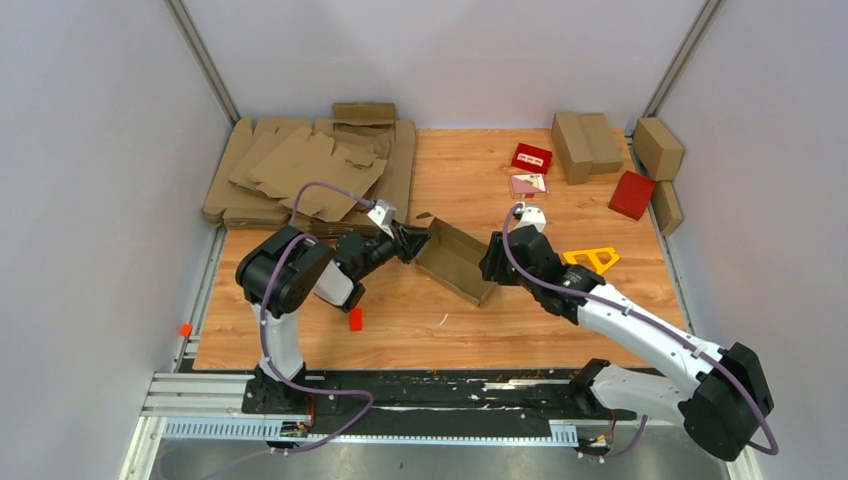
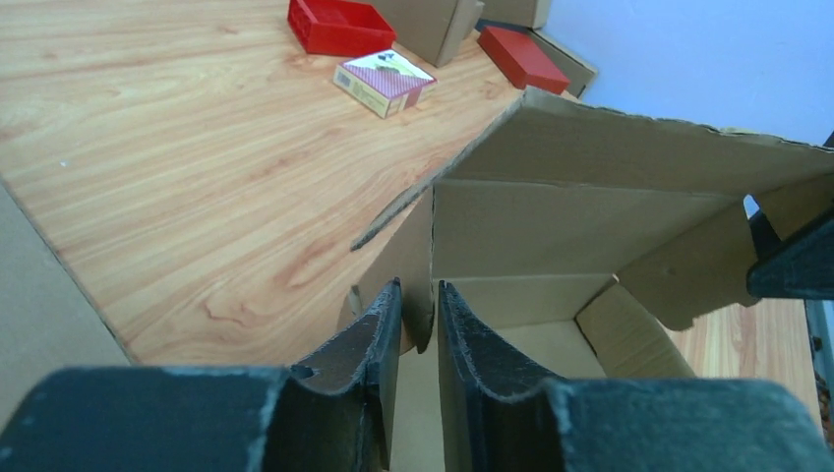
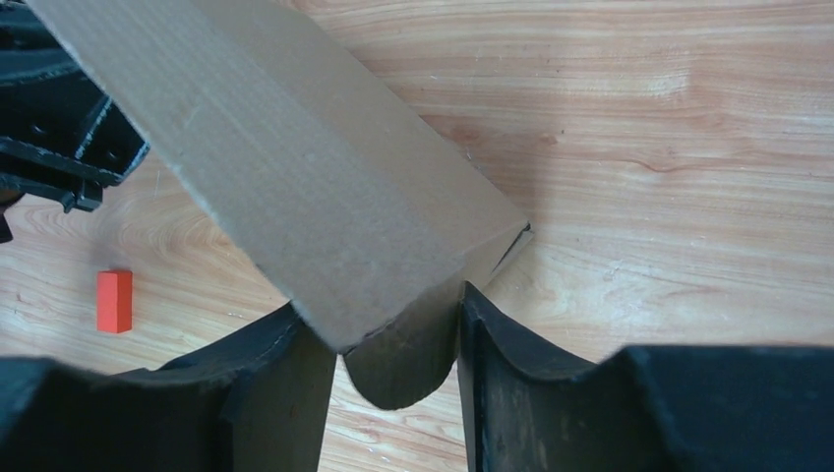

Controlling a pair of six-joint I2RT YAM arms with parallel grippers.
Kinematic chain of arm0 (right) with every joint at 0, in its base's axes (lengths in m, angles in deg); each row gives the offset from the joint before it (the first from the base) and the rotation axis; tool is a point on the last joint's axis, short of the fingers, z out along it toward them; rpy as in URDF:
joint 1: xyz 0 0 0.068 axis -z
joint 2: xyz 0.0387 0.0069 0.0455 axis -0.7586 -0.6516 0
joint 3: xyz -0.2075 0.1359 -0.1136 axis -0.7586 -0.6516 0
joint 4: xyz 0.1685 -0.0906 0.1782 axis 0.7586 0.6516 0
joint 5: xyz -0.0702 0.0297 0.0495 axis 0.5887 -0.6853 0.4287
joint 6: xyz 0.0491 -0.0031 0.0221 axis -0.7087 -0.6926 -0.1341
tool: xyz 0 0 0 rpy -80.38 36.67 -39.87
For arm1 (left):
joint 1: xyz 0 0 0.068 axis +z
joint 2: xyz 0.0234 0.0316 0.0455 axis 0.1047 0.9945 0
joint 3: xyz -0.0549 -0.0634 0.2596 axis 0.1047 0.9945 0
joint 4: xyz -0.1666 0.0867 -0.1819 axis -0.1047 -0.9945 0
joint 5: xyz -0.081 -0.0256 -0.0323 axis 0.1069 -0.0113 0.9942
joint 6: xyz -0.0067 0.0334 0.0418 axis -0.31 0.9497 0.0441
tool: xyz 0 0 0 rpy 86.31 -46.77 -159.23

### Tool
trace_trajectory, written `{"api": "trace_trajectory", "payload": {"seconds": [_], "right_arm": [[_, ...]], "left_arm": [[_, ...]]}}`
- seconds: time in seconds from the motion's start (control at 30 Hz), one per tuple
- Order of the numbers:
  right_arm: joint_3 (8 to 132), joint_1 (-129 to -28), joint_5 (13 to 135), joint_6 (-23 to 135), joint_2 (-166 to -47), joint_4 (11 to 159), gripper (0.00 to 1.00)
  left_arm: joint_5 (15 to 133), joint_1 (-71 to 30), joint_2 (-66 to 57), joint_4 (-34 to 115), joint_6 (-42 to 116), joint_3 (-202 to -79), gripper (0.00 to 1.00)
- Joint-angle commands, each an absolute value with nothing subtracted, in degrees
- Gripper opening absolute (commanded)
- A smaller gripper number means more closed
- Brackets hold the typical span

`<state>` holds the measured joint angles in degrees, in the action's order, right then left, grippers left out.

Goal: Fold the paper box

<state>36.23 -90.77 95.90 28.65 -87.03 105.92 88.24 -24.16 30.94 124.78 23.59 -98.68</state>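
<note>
Two black grippers share one half-erected brown cardboard paper box [image 1: 455, 262], which is held slantwise at the middle of the frame above the wood-grain table top [image 1: 560, 320]. The left gripper [image 2: 420, 315] has its fingers drawn nearly together, pinching a thin upright side wall. The right gripper [image 3: 393, 339] stands wider, clamped across the box's right-hand end corner. Matte, fibrous and creased, the board looks light. It seems stiff along its panels but weak at the folds, so holds belong near edges and corners. Hard squeezing could crush it.
</note>
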Motion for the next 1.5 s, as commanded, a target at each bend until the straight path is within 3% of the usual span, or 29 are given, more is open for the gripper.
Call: {"api": "trace_trajectory", "payload": {"seconds": [0.0,0.37,0.8,0.87,1.0,1.1,1.27,1.47], "right_arm": [[38.99,-90.56,95.77,27.71,-88.05,102.17,0.44],[39.32,-90.58,93.93,28.19,-90.97,102.79,0.34],[35.19,-90.57,89.86,35.81,-91.04,104.00,0.43],[34.64,-90.60,87.89,37.50,-90.39,103.88,0.50],[35.03,-90.59,79.23,41.78,-88.36,103.90,0.76],[35.63,-90.57,76.21,43.55,-85.70,105.10,0.86],[38.31,-90.60,70.15,49.17,-81.51,108.12,0.94],[43.69,-90.61,74.37,53.47,-80.98,111.48,0.95]], "left_arm": [[89.35,-25.02,27.86,129.09,25.22,-97.41,0.25],[83.26,-27.19,21.37,116.67,31.96,-95.04,0.20],[80.96,-27.98,17.15,99.29,35.89,-97.16,0.21],[79.53,-28.08,16.38,96.70,36.98,-97.32,0.20],[78.61,-28.08,16.13,94.83,37.74,-97.42,0.19],[78.41,-28.09,16.05,94.75,37.91,-97.35,0.19],[78.01,-28.09,15.95,94.31,38.17,-97.46,0.19],[76.94,-28.09,15.68,94.17,38.32,-97.14,0.19]]}}
